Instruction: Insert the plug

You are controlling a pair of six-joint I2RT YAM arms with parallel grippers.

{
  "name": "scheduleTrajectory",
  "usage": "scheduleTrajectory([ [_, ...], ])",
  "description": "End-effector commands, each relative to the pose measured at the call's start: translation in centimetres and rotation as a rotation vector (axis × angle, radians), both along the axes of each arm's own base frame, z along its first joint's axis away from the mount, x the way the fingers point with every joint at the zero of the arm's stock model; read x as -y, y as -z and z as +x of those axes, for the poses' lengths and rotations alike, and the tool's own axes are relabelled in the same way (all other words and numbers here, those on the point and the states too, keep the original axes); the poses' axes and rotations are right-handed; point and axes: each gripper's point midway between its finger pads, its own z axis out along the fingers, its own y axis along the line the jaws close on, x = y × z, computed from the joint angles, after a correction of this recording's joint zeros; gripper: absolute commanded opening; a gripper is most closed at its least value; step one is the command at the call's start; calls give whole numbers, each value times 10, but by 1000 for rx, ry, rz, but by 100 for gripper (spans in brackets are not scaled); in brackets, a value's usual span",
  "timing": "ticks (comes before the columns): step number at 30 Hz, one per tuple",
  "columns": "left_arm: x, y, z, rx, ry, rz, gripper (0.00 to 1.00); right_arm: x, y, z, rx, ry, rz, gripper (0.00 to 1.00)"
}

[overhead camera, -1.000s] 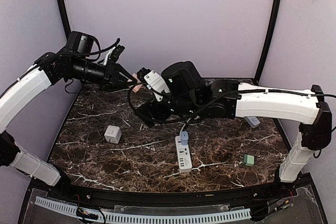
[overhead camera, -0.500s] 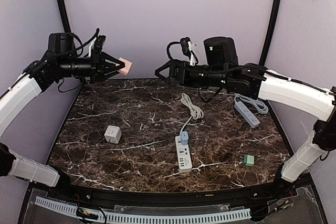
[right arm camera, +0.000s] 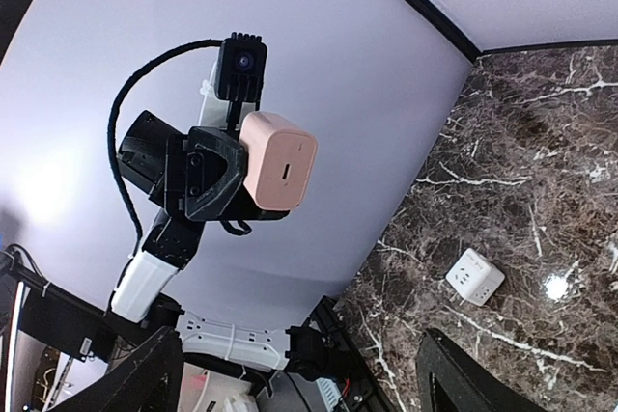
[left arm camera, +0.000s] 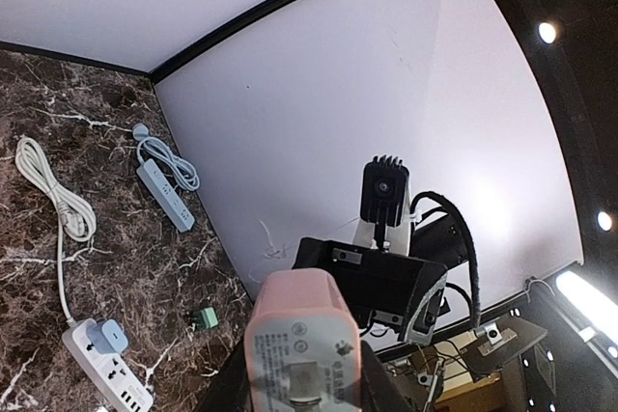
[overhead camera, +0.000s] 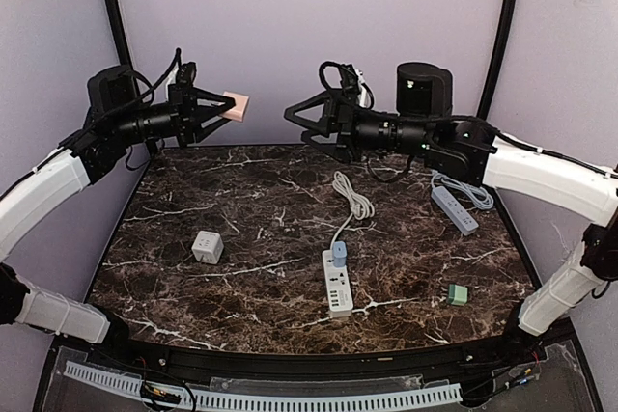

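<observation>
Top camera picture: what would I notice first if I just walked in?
High above the marble table, the left gripper pinches a pink plug, and the open, empty right gripper faces it. Down on the table lies a white power strip with a blue plug on it.

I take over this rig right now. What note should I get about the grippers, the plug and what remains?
Left gripper: jaws shut on the pink plug, held high over the far left of the table.
Right gripper: jaws open, empty, raised opposite it.
On the table: white power strip near centre with a blue plug in it, white cube socket to its left, second strip at right.
Done: plug is in hand.
Left: lower and insert it; target socket not evident.
</observation>
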Motion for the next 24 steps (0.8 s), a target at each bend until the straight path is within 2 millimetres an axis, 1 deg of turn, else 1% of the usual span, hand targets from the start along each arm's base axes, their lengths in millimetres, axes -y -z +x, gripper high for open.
scheduleTrajectory([
  [1,1,-17,-3,25,31,-89,1,-15,-12,-14,-28,-75,75,82],
  [6,2,-9,-1,-1,34,-111,1,-29,-15,-19,-36,-101,83,79],
  [9,2,-11,-2,-8,38,-138,1,-35,-12,-20,-55,-110,84,77],
  [13,1,-9,-2,-16,38,-150,1,-40,-6,-20,-77,-117,81,74],
  [20,2,-2,0,-35,40,-169,1,-46,-9,-20,-96,-122,91,68],
  [24,5,0,0,-47,61,-171,1,-52,-10,-16,-106,-116,96,64],
])
